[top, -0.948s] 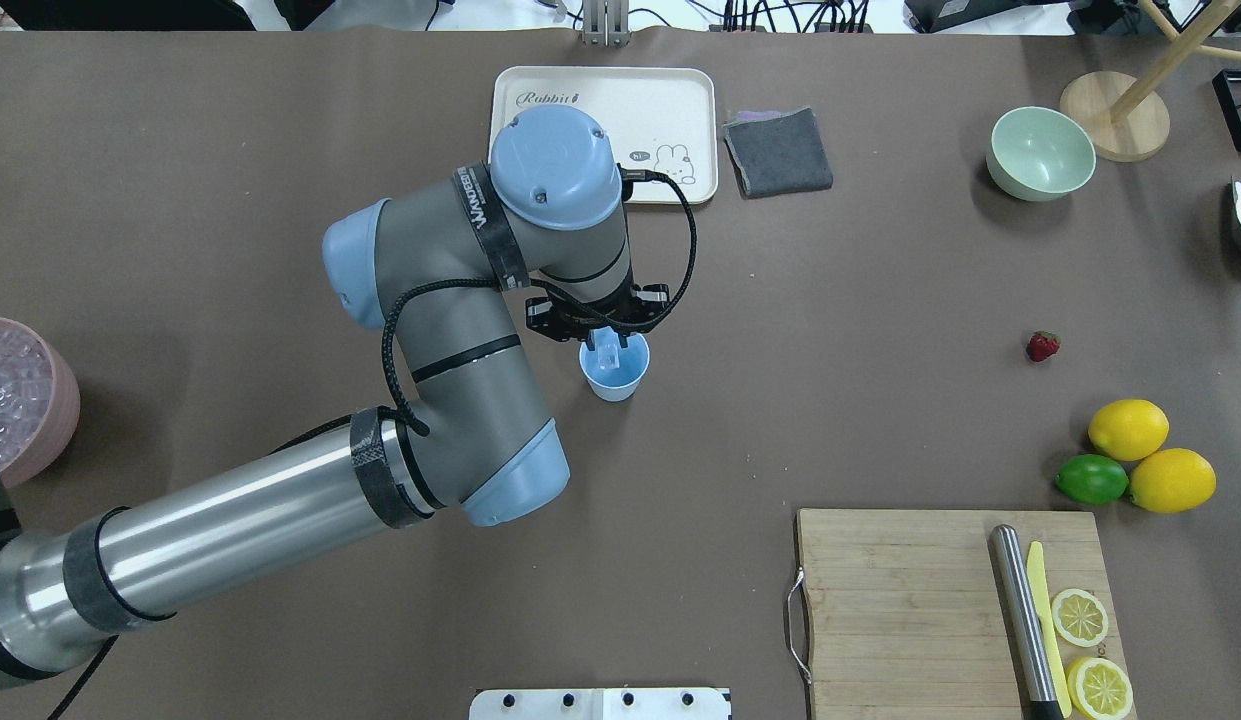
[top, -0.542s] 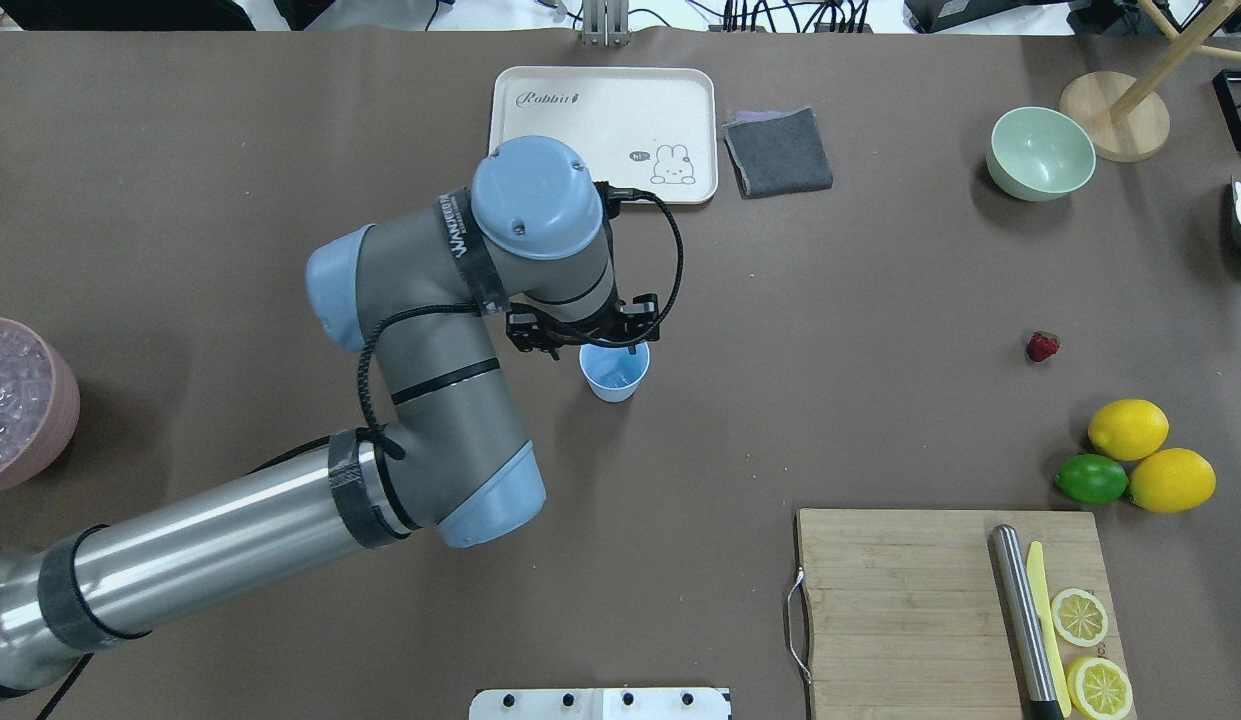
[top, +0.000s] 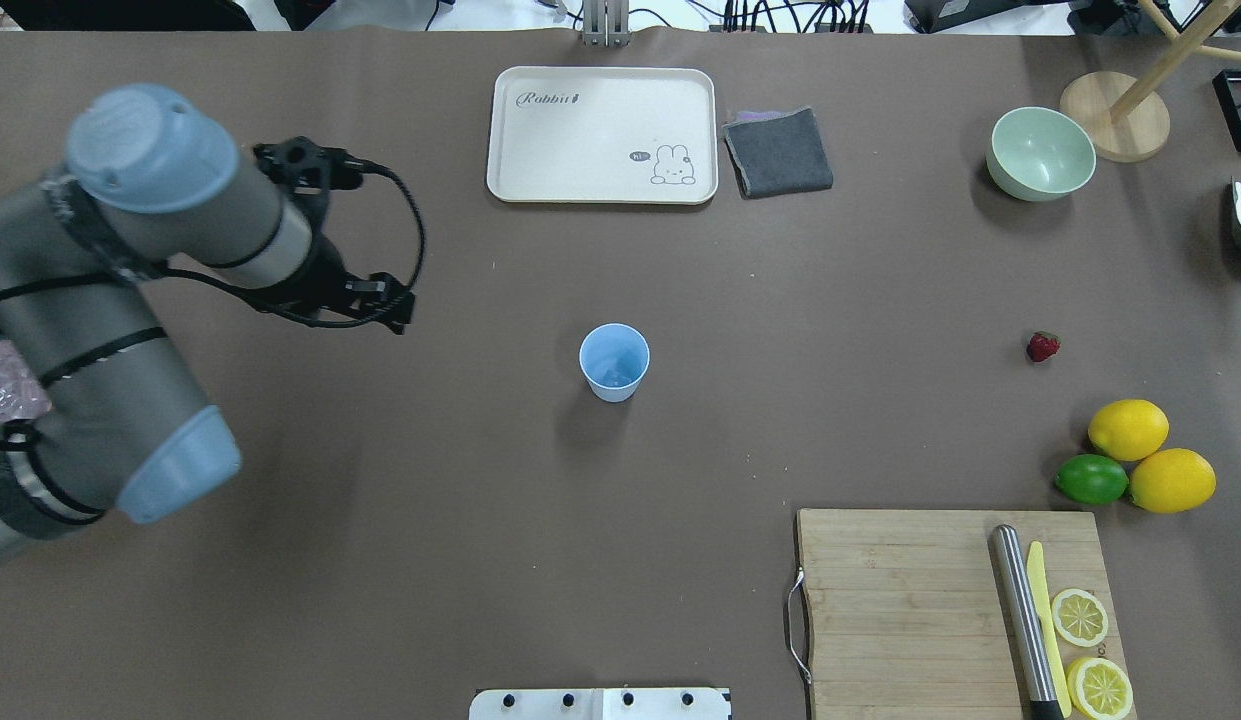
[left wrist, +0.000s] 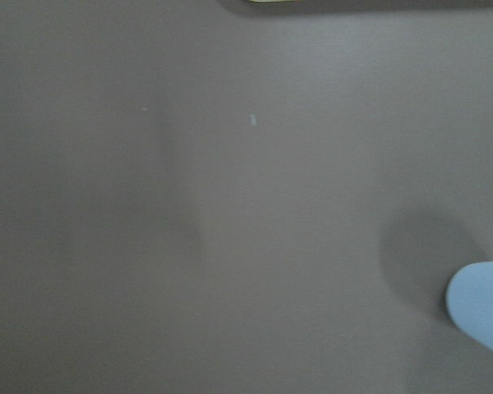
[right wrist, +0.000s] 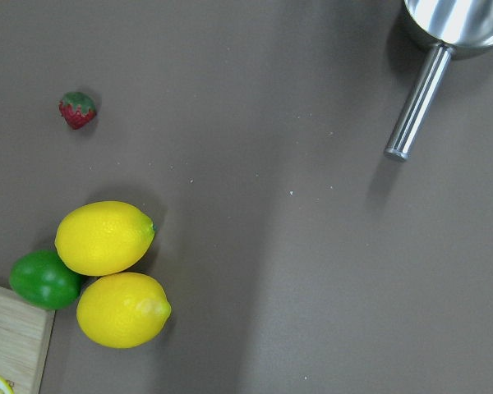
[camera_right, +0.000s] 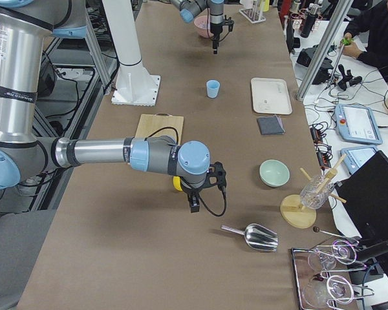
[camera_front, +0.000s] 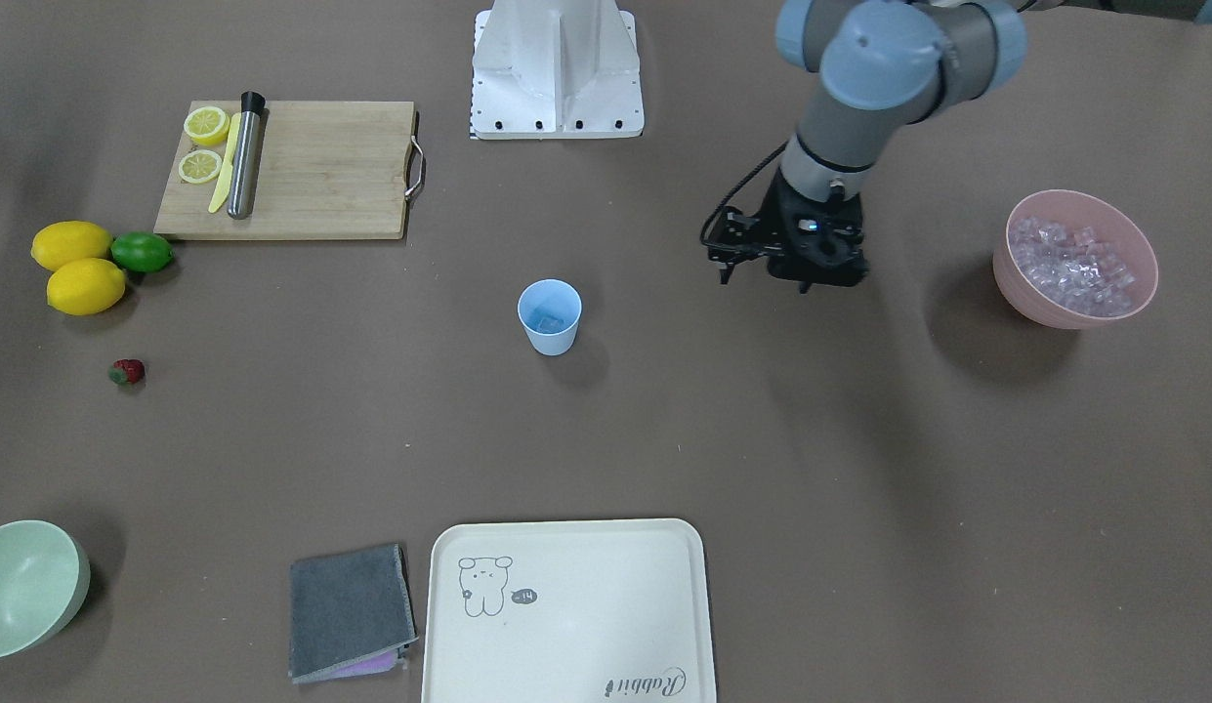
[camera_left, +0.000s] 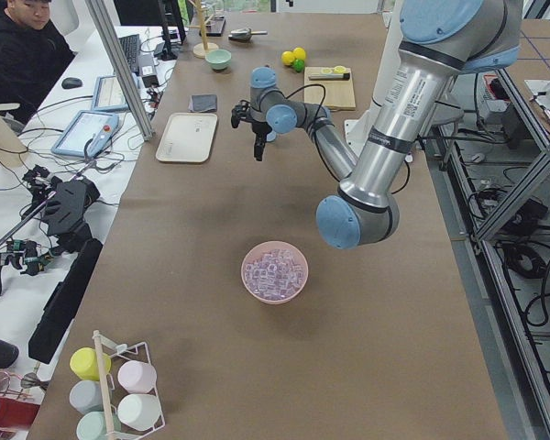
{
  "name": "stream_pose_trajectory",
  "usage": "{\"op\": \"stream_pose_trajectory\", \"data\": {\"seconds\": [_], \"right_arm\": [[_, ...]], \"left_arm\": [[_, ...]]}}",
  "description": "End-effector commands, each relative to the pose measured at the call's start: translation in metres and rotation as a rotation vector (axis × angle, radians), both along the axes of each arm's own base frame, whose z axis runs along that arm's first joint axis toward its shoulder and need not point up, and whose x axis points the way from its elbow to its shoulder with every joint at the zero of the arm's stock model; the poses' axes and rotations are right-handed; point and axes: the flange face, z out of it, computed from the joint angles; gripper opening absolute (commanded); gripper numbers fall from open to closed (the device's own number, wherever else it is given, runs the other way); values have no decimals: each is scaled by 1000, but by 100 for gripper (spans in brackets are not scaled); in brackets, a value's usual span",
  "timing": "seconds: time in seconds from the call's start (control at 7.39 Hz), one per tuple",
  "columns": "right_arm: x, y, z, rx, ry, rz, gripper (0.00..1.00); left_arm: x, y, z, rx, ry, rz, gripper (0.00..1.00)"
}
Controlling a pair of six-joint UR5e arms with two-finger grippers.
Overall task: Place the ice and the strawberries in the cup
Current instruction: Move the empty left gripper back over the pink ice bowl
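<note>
The light blue cup (top: 614,352) stands upright mid-table, also in the front view (camera_front: 549,332), with one clear ice cube (top: 612,377) inside. More ice fills the pink bowl (camera_front: 1074,293) at the table's left end. My left gripper (camera_front: 765,283) hangs empty between cup and bowl, its jaws apart; it also shows overhead (top: 385,305). The strawberry (top: 1042,346) lies alone on the table's right side, also in the right wrist view (right wrist: 77,109). My right gripper (camera_right: 194,200) hovers near the lemons; it is open.
A cream tray (top: 540,150), grey cloth (top: 778,150) and pale green bowl (top: 1040,152) sit along the far edge. Two lemons (top: 1128,428) and a lime (top: 1090,478) lie by a cutting board (top: 900,600). A metal scoop (right wrist: 431,90) lies at the right end.
My left gripper let the ice cube drop into the cup, then the arm swung left, away from the cup and toward the pink bowl.
</note>
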Motion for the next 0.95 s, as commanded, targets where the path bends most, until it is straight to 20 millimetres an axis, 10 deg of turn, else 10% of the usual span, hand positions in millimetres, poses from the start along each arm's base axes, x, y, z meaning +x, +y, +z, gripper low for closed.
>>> {"op": "stream_pose_trajectory", "data": {"seconds": [0.0,0.14,0.41,0.81], "right_arm": [[0,0,0,1,0,-1,100],[0,0,0,0,0,0,100],[-1,0,0,-1,0,-4,100],[-2,0,-1,1,-2,-5,100]], "left_arm": [[-105,-1,94,-121,-41,-71,97],[-144,8,128,-154,-63,-112,97],[-210,87,229,-138,-54,-127,97],[-249,103,286,-157,-67,-213,96]]}}
